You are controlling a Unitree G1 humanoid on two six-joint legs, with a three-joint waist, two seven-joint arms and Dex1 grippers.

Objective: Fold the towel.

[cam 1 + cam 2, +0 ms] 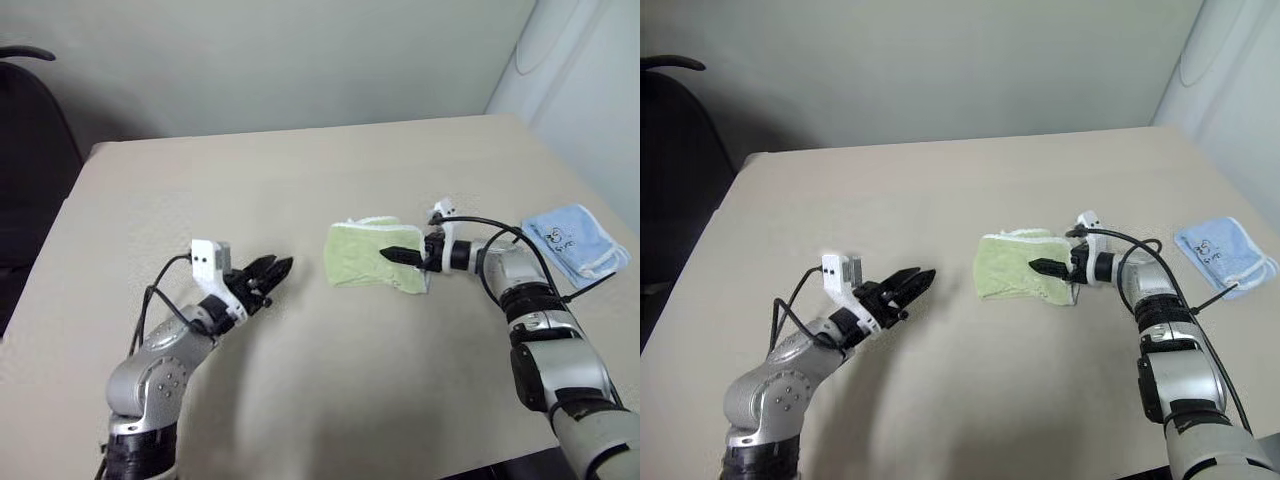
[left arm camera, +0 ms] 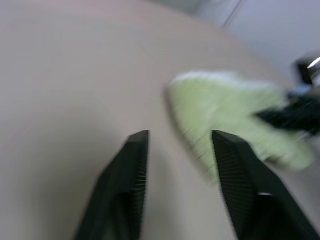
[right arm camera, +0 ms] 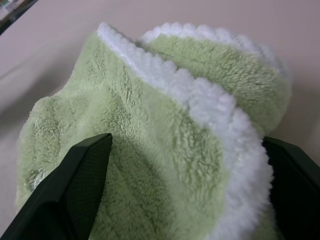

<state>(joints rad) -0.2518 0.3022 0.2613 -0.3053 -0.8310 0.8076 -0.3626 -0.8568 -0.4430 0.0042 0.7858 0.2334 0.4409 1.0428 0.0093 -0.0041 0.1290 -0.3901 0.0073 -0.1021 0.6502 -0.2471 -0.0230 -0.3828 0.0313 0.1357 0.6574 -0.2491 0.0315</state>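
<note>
Left end effector (image 1: 272,271), fingers parted and empty, points toward the towel (image 1: 368,255); right end effector (image 1: 402,254), spread wide, straddles its folded edge and may drag it across the tabletop (image 1: 300,180), undoing the fold.

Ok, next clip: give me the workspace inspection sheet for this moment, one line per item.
Surface: beige table, bare apart from two cloths.
Job's things: towel, light yellow-green with white edging, lying partly folded at mid-table, its layers bunched near the right gripper.
Clutter: pale blue cloth near the table's right edge, apart from the towel.
Grippers: left gripper open, above the table to the left of the towel, holding nothing; right gripper open wide at the towel's right end, fingers either side of the cloth in the right wrist view.
Cables: black cable looping over the right forearm; another along the left arm.
Surroundings: pale wall behind; dark chair at the left.
</note>
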